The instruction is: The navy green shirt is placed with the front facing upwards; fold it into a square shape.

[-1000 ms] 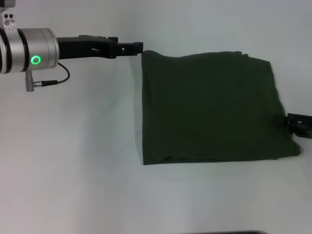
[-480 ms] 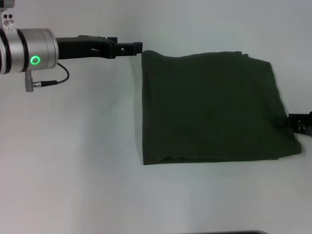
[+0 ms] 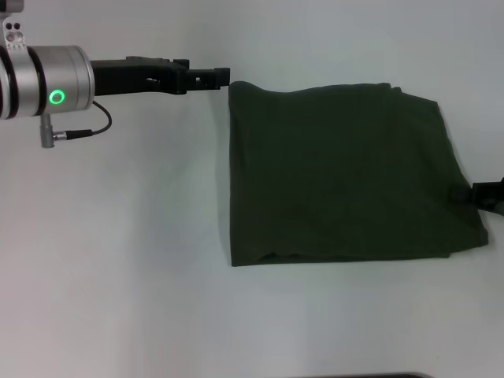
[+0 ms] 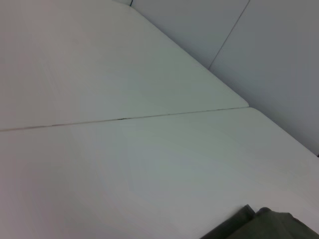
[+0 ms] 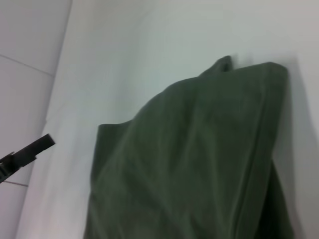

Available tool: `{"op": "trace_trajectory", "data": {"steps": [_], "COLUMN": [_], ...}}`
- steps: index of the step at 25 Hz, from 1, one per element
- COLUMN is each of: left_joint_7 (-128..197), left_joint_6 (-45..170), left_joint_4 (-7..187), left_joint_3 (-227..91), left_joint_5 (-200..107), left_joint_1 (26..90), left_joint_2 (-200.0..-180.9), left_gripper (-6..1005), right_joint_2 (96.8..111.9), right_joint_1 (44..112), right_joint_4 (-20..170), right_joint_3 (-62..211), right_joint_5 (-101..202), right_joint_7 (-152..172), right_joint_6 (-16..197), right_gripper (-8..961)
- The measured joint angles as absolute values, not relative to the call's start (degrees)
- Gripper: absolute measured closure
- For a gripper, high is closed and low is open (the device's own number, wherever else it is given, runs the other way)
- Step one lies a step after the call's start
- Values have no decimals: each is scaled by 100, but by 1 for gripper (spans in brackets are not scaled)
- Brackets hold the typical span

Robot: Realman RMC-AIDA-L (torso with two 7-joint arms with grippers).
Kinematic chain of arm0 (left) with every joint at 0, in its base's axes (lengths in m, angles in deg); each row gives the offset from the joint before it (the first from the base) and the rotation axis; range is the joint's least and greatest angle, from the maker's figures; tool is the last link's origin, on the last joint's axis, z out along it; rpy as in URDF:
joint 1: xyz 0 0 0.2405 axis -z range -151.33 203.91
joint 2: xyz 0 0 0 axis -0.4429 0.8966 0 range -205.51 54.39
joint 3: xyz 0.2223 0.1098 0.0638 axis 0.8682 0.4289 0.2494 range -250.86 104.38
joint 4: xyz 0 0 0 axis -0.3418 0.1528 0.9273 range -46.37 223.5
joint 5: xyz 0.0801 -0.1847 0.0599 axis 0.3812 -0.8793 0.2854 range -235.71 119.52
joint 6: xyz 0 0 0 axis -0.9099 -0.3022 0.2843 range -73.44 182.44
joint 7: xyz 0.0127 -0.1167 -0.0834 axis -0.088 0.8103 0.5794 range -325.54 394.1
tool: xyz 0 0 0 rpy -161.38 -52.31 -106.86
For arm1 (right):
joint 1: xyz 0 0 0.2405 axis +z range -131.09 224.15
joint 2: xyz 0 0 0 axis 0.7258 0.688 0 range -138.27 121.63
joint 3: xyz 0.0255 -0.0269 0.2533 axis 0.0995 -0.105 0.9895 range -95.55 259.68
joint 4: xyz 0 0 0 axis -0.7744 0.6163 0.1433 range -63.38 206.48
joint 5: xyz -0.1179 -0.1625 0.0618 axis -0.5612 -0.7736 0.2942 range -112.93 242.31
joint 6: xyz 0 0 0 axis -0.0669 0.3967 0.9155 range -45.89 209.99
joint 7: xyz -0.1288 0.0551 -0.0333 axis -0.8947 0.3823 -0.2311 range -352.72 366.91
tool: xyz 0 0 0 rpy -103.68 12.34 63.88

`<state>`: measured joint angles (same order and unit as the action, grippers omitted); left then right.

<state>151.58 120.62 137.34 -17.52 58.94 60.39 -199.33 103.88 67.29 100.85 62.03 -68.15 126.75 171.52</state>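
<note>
The navy green shirt (image 3: 346, 173) lies folded into a rough square on the white table (image 3: 118, 260), plain dark green cloth facing up. My left gripper (image 3: 220, 76) reaches in from the left, level with the shirt's far left corner and right beside it. The same gripper (image 5: 30, 149) shows far off in the right wrist view, past the shirt (image 5: 199, 159). One corner of the shirt (image 4: 259, 226) shows in the left wrist view. My right gripper (image 3: 482, 194) sits at the shirt's right edge, mostly cut off by the picture's border.
A thin seam (image 4: 124, 118) crosses the table top beyond the shirt, and pale wall panels (image 4: 249, 50) rise behind the far edge. A dark strip (image 3: 386, 376) marks the near table edge. Bare table lies left of and in front of the shirt.
My right gripper has closed at the shirt's right edge and risen slightly. The left arm and the shirt have not moved.
</note>
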Motion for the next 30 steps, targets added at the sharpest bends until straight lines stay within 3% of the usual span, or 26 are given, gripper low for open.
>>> {"op": "trace_trajectory", "data": {"steps": [3, 30], "left_joint_7": [15153, 15168], "left_joint_6": [12059, 12066], "left_joint_4": [13694, 13684], "left_joint_3": [-1753, -1843], "left_joint_5": [5890, 5845], "left_joint_1": [6046, 6107], "left_joint_2": [-19936, -19921], "left_gripper": [104, 103], "right_joint_2": [10390, 10331], "right_joint_1": [6783, 7190], "right_joint_4": [10098, 10353], "right_joint_3": [6215, 6263], "right_joint_5": [-6809, -6727], "right_joint_7": [12630, 12643], "right_joint_6": [17273, 18055], "right_gripper": [909, 911]}}
